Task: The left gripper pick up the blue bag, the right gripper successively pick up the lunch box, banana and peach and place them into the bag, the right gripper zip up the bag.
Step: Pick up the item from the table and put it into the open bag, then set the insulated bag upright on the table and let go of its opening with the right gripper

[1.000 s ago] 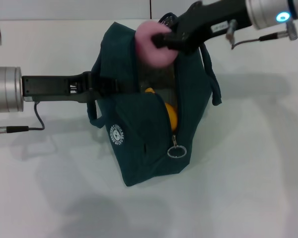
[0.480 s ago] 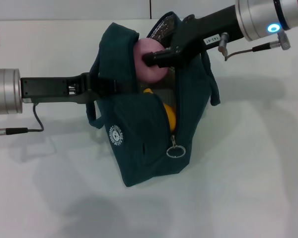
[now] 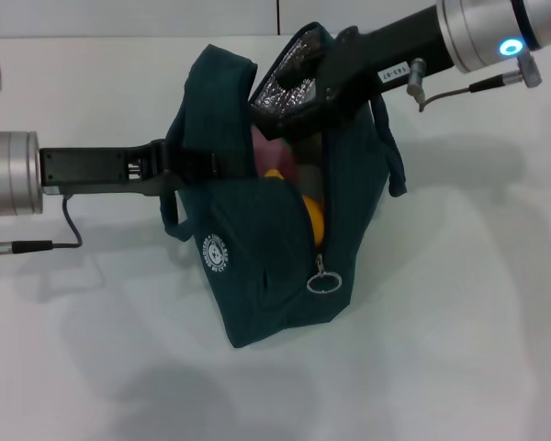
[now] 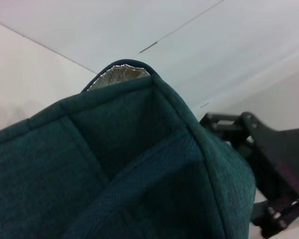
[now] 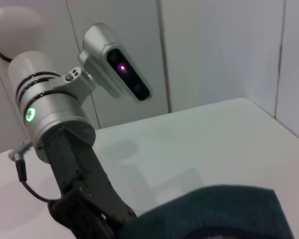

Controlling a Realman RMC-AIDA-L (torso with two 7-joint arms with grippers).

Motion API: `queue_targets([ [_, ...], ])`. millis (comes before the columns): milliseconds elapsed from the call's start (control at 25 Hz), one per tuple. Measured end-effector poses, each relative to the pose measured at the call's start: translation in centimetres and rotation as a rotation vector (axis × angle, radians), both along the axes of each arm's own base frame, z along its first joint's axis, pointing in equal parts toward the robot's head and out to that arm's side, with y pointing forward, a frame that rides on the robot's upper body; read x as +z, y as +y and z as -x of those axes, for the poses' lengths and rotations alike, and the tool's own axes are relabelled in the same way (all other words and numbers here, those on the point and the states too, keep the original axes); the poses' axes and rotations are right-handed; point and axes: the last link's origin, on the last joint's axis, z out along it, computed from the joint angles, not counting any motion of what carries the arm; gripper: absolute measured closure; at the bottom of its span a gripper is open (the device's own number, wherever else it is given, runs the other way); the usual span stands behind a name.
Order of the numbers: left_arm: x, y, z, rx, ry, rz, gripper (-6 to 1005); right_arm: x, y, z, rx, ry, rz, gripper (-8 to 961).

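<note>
- A dark teal insulated bag [image 3: 275, 248] stands in the middle of a white table [image 3: 459, 322], its top opening unzipped and its silver lining [image 3: 289, 69] showing at 12 o'clock.
- The left gripper [image 3: 197, 163] reaches in from 9 o'clock and is pinched on the bag's near edge, holding it up.
- The right gripper [image 3: 289, 115] comes in from 2 o'clock, its tip sunk in the opening; its pincer is spread.
- A pink peach [image 3: 266, 147] sits inside the bag, just under the right gripper.
- A yellow banana [image 3: 314, 213] lies below the peach, inside the opening.
- A metal zip ring [image 3: 321, 280] hangs at 6 o'clock on the bag's front.
</note>
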Motion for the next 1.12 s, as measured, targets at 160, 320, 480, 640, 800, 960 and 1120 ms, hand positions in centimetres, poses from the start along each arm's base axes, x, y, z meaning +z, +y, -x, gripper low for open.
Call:
queue_targets([
  [160, 0.0, -0.1, 0.1, -0.001, 0.000, -0.001, 943, 0.6, 0.0, 0.9, 0.029, -0.004, -0.028, 203],
  [320, -0.1, -0.1, 0.1, -0.001, 0.001, 0.000, 943, 2.3, 0.8, 1.7, 0.009, -0.051, -0.120, 131],
  [480, -0.1, -0.2, 0.1, -0.003, 0.001, 0.003, 943, 4.1, 1.6, 2.5, -0.064, -0.130, -0.234, 77],
  [640, -0.1, -0.3, 0.2, -0.002, 0.001, 0.004, 943, 5.4, 2.6, 3.1, -0.212, -0.139, -0.257, 78],
  [800, -0.2, -0.3, 0.2, -0.010, 0.001, -0.001, 943, 5.4, 3.8, 3.0, -0.379, -0.153, -0.190, 79],
  [960, -0.1, -0.1, -0.1, -0.017, -0.003, -0.006, 943, 4.9, 4.6, 2.8, -0.461, -0.177, -0.131, 79],
  [1120, -0.4, 0.0, -0.4, -0.022, -0.006, 0.001, 943, 5.0, 5.4, 2.8, -0.507, -0.203, -0.129, 80],
])
